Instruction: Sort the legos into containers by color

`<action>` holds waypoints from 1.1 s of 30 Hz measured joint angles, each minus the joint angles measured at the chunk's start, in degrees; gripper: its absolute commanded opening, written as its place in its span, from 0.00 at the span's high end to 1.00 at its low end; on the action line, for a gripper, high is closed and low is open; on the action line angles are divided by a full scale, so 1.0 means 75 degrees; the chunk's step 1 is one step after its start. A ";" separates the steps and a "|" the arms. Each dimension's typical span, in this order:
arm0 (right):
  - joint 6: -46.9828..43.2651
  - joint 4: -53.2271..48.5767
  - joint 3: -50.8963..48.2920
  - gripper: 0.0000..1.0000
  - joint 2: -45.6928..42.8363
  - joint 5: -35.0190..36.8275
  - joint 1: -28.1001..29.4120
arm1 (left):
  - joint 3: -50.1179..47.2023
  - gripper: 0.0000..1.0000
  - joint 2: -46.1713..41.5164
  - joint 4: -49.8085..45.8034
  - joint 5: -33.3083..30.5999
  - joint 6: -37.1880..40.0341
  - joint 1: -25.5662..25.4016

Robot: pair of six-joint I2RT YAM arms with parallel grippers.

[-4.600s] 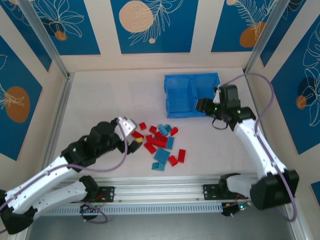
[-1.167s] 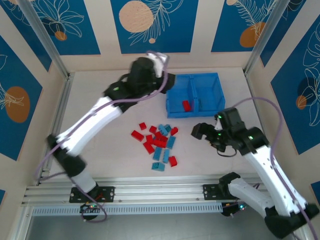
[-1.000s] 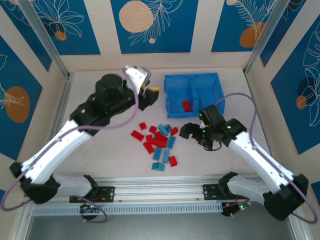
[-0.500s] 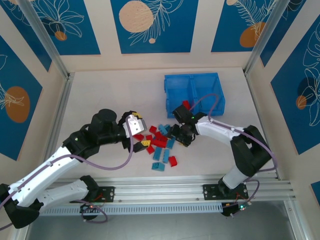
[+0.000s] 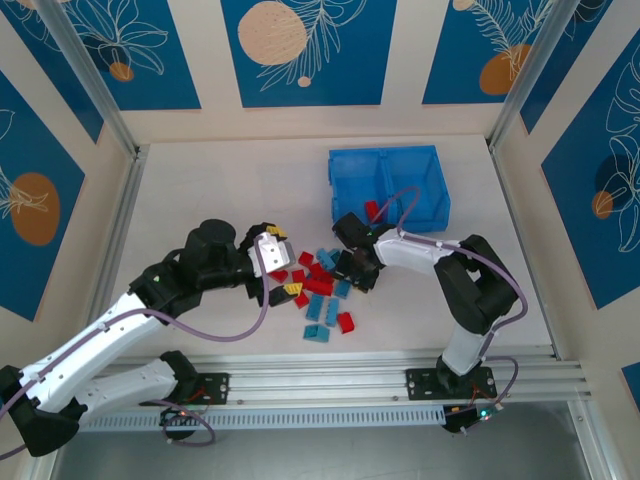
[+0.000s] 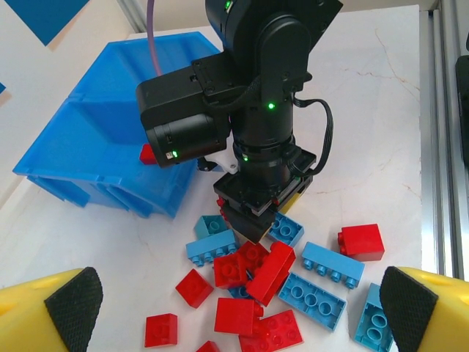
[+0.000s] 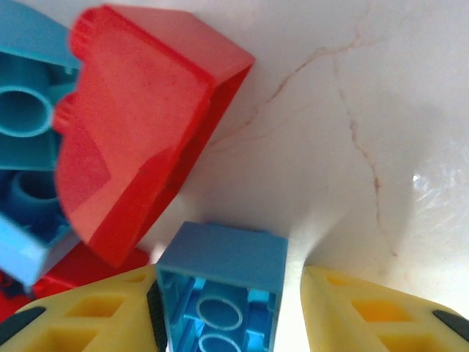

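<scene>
Finding: the right jaws straddle a light blue brick (image 7: 220, 286) just short of the bin (image 5: 415, 195), not yet clamped. A red brick (image 7: 139, 154) lies just beside it. The left jaws stand wide open and empty, farther from the bin. Recommend closing squarely, then lifting straight up, clear of the red brick.

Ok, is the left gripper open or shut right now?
Open. The left gripper has its yellow fingers far apart at the wrist view's lower corners, holding nothing.

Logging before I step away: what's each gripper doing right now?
Left gripper: open, holding nothing.
Right gripper: open around a light blue lego, not yet clamped.
</scene>
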 measured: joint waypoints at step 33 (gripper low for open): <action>-0.5289 -0.0994 0.2681 0.72 -0.1754 0.3051 -0.2952 | 0.0058 0.00 0.0221 0.0565 -0.0198 -0.0822 -0.0020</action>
